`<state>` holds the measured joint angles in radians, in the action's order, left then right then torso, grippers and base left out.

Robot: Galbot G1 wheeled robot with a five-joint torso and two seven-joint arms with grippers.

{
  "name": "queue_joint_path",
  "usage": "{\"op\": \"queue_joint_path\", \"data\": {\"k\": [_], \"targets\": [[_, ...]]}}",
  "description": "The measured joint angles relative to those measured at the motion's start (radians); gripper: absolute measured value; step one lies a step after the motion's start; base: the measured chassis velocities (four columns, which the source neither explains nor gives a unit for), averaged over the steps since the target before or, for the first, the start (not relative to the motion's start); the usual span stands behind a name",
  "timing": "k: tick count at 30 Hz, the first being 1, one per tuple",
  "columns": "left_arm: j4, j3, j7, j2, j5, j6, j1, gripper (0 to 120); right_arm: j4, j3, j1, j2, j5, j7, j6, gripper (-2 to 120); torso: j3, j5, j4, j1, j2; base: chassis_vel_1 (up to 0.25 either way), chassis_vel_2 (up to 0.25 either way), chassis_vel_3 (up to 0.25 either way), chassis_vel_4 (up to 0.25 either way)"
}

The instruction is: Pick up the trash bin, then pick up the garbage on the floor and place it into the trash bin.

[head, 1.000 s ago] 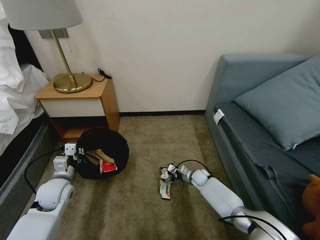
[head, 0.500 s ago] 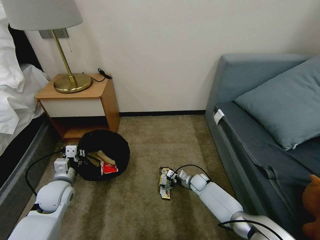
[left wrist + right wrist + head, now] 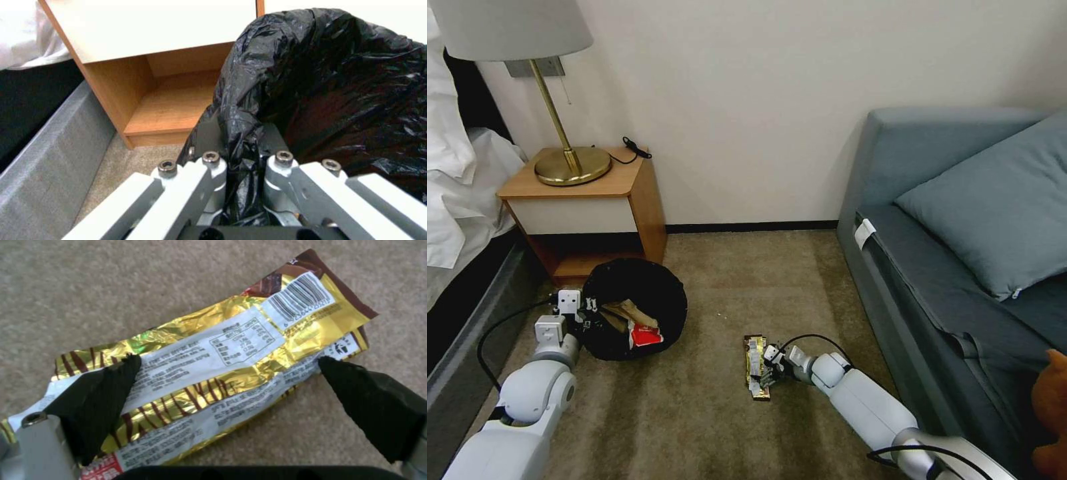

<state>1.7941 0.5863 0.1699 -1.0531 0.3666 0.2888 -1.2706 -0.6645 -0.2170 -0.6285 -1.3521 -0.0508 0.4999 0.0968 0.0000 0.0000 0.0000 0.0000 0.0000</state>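
Here, in the head view, the trash bin (image 3: 637, 310) is held up off the carpet (image 3: 707, 413) at about 8 o'clock, before the nightstand (image 3: 587, 200), with brown paper (image 3: 627, 312) and a red packet (image 3: 644, 335) inside. The left pincer (image 3: 587, 310) grips its rim at the bin's 9 o'clock. The wrapper (image 3: 754, 363) lies on the carpet near 6 o'clock, the right pincer (image 3: 768, 373) over it.

In the left wrist view, the pincer's fingers (image 3: 209, 166) are clamped tight on the black bag (image 3: 338, 83) at the rim.

In the right wrist view, the pincer's black fingers (image 3: 106, 390) stand wide apart, straddling the gold wrapper flat on the carpet; nothing is gripped.
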Motion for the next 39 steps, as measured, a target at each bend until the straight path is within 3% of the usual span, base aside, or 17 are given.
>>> {"op": "queue_joint_path", "data": {"k": [7, 18, 19, 26, 28, 32, 34, 37, 39], "targets": [[-0.003, 0.0, -0.001, 0.001, 0.001, -0.001, 0.002, 5, 0.004, 0.0, -0.003, -0.002, -0.003, 0.023, 0.007, 93, 0.0, 0.0, 0.0, 0.0, 0.0, 0.0, 0.0, 0.0, 0.0], [-0.014, 0.001, -0.004, 0.002, 0.001, -0.006, 0.008, 5, 0.011, -0.001, -0.004, -0.005, -0.008, 0.045, 0.016, 70, 0.0, -0.0002, -0.0001, 0.0, 0.0, 0.0, 0.0, 0.0, 0.0], [-0.015, 0.001, -0.004, 0.002, 0.001, -0.006, 0.009, 5, 0.01, -0.002, -0.004, -0.005, -0.008, 0.046, 0.017, 64, 0.0, 0.0, 0.0, 0.0, 0.0, 0.0, 0.0, 0.0, 0.0], [-0.017, 0.002, -0.004, 0.002, 0.002, -0.006, 0.009, 5, 0.011, -0.003, -0.004, -0.005, -0.01, 0.048, 0.019, 49, 0.0, 0.0001, 0.0003, 0.0, 0.0, 0.0, 0.0, 0.0, 0.0], [-0.017, 0.002, -0.005, 0.003, 0.002, -0.006, 0.009, 5, 0.011, -0.003, -0.006, -0.005, -0.011, 0.048, 0.021, 33, 0.0, 0.0003, 0.0003, 0.0, 0.0, 0.0, 0.0, 0.0, 0.0], [-0.017, 0.002, -0.005, 0.003, 0.002, -0.006, 0.009, 5, 0.011, -0.003, -0.006, -0.005, -0.011, 0.047, 0.022, 25, 0.0, 0.0001, 0.0002, 0.0, 0.0, 0.0, 0.0, 0.0, 0.0], [-0.015, 0.003, -0.005, 0.004, 0.002, -0.006, 0.009, 5, 0.011, -0.003, -0.007, -0.003, -0.012, 0.046, 0.026, 12, 0.0, 0.0001, 0.0002, 0.0, 0.0, 0.0, 0.0, 0.0, 0.0], [-0.015, 0.003, -0.005, 0.004, 0.002, -0.006, 0.009, 5, 0.011, -0.003, -0.006, -0.002, -0.012, 0.046, 0.027, 9, 0.0, 0.0001, 0.0002, 0.0, 0.0, 0.0, 0.0, 0.0, 0.0], [-0.013, 0.003, -0.005, 0.004, 0.002, -0.006, 0.009, 5, 0.011, -0.003, -0.001, 0.002, -0.012, 0.046, 0.03, 0, 0.0, 0.0, 0.0001, 0.0, 0.0, 0.0, 0.0, 0.0, 0.0]]}}
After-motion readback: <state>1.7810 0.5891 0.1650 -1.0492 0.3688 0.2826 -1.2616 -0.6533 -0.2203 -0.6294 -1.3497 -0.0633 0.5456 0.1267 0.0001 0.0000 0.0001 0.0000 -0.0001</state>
